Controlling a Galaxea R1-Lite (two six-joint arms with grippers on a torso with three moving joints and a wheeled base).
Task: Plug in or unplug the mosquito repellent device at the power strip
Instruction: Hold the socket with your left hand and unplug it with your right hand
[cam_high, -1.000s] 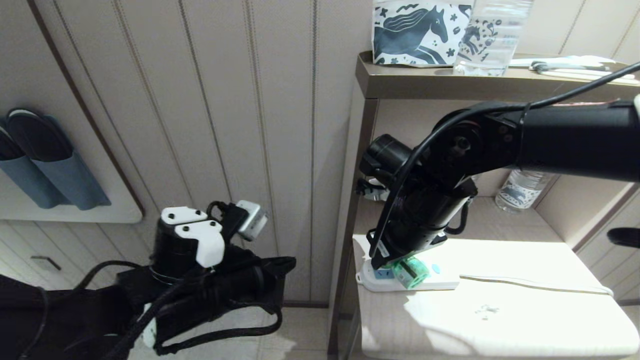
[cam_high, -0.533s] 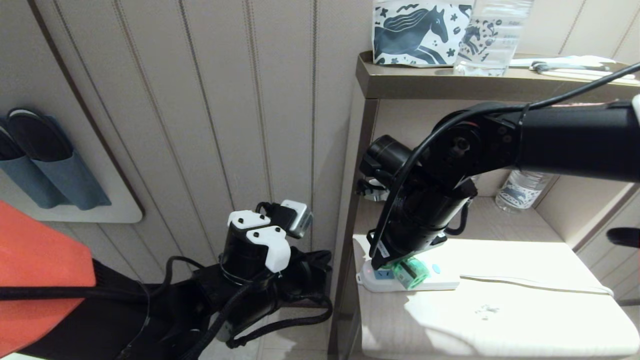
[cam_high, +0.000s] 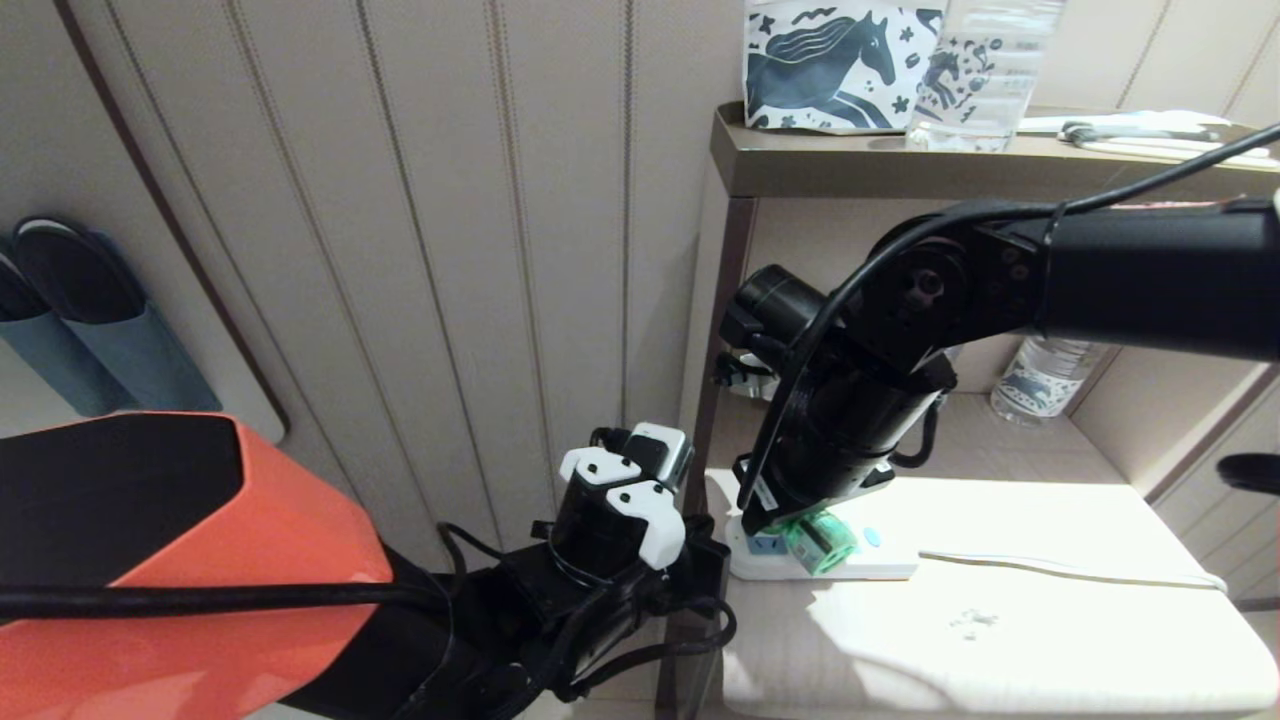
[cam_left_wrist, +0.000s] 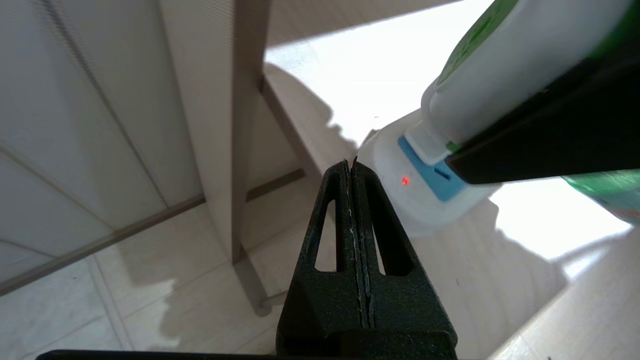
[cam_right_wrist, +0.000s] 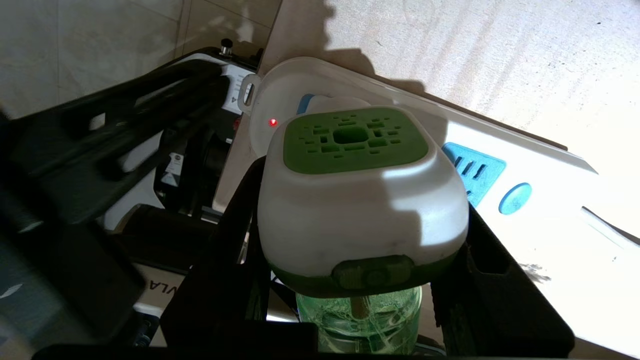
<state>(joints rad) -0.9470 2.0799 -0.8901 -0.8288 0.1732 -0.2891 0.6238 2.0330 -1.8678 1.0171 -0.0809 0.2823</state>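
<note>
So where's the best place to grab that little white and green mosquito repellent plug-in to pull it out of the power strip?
Grip the white rounded head of the mosquito repellent device across its two flat sides, coming from above, as the right gripper does. It stands plugged into the long white power strip, so pull straight away from the socket.

The left hand (cam_left_wrist: 350, 167) swung in from the left, fingers pressed together, and arrived just beside the power strip's (cam_high: 860, 568) near end.
</note>
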